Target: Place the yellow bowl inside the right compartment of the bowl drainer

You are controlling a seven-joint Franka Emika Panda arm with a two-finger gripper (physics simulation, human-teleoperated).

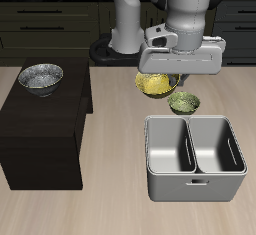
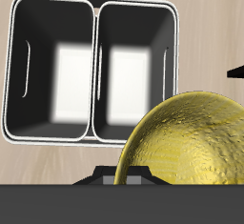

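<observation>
The yellow bowl (image 1: 153, 83) hangs tilted under my gripper (image 1: 166, 79), which is shut on its rim and holds it off the table. In the wrist view the yellow bowl (image 2: 187, 144) fills the near field, its mottled golden inside turned to the camera. The bowl drainer (image 1: 195, 159), a grey two-well bin, stands nearer the table's front edge than the bowl. Both wells of the bowl drainer (image 2: 95, 9) show bare bottoms. The held bowl is farther back than the drainer, not over either well.
An olive-green bowl (image 1: 184, 102) sits on the table just behind the drainer, close beside the held bowl. A silver-grey speckled bowl (image 1: 41, 76) rests on top of a dark cabinet (image 1: 45, 139) at the table's side.
</observation>
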